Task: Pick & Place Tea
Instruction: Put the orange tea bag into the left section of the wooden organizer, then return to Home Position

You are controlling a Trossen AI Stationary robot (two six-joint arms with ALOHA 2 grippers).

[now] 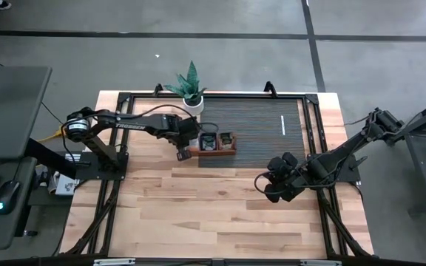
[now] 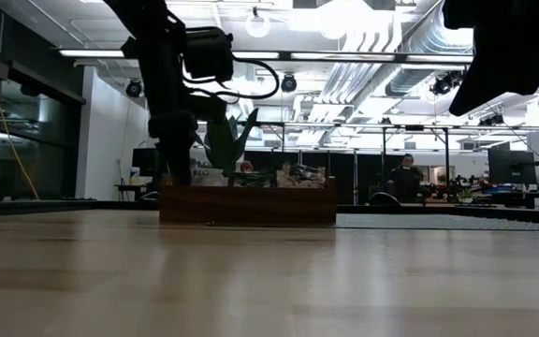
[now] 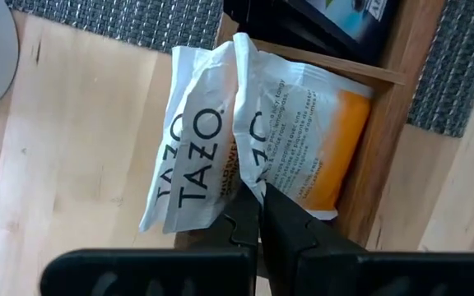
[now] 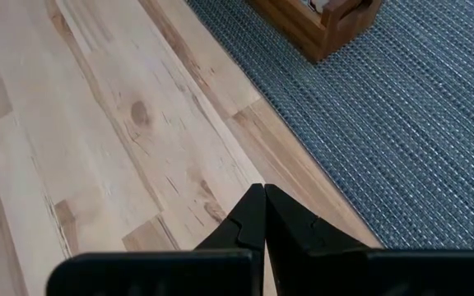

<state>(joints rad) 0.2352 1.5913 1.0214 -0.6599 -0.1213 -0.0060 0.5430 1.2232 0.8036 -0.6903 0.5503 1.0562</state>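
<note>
My left gripper (image 1: pixel 183 154) is at the left end of the brown wooden tray (image 1: pixel 217 152), shut on white-and-orange tea sachets (image 3: pixel 200 140). One shows its TAZO print; a second (image 3: pixel 319 140), with an orange field, lies against it over the tray's end compartment. Dark sachets (image 3: pixel 348 12) fill the compartment beside it. In the low view this gripper (image 2: pixel 178 168) reaches down to the tray's left end (image 2: pixel 171 204). My right gripper (image 1: pixel 271 191) hangs shut with nothing in it above the bare wood near the mat's front edge, well right of the tray. My left gripper (image 3: pixel 260 210) pinches the white-and-orange sachets between its two fingers where their near edges meet (image 3: pixel 249 177). It seems to hold two sachets together. The fingers slant steeply down from above. The sachets fan out beyond the fingertips over the tray's end compartment; whether they rest in it I cannot tell.
The tray stands on a dark ribbed mat (image 1: pixel 265 129) covering part of the far half of the table. A potted plant (image 1: pixel 191 89) stands at the far edge behind the tray. Bare wooden tabletop (image 1: pixel 213 214) spreads across the near half.
</note>
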